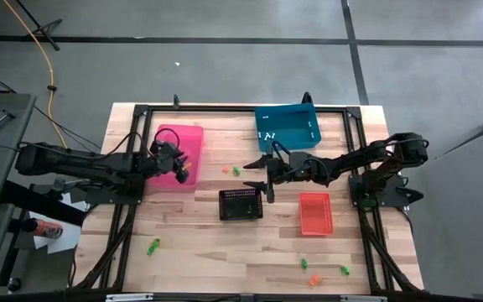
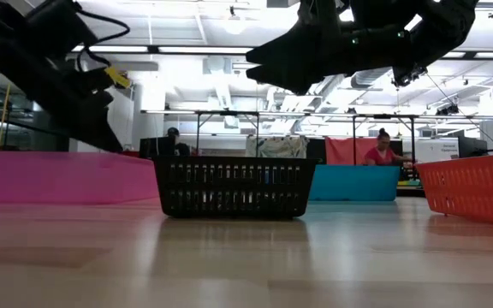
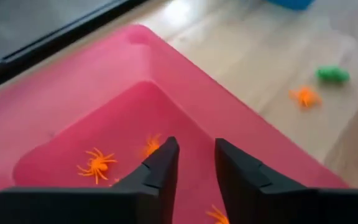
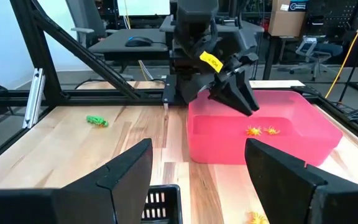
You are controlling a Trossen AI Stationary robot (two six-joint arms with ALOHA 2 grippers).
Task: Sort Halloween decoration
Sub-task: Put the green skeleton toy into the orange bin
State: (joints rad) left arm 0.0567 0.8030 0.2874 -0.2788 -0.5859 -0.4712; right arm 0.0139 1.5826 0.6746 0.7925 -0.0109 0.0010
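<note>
I see orange spiders lying on the floor of the pink bin, directly under my left end effector; one sits just off its left fingertip, another peeks out close under the right finger. Its fingers are parted by a narrow gap with nothing between them, so it is released. From the right wrist view the same end effector hangs tilted over the bin's far wall, with two orange spiders below and in front of it.

Outside that bin, an orange trinket and a green trinket lie on the table ahead of the left end effector, near each other. From above they lie just off the tips of my right end effector, between it and the pink bin.

The right end effector hovers with fingers spread wide, empty, above the table between the blue bin and the black basket, the red bin behind and to its side. More trinkets lie well away from both arms: a green one near the table's front left, and a small mixed cluster toward the front right. White bits lie in the blue bin.
</note>
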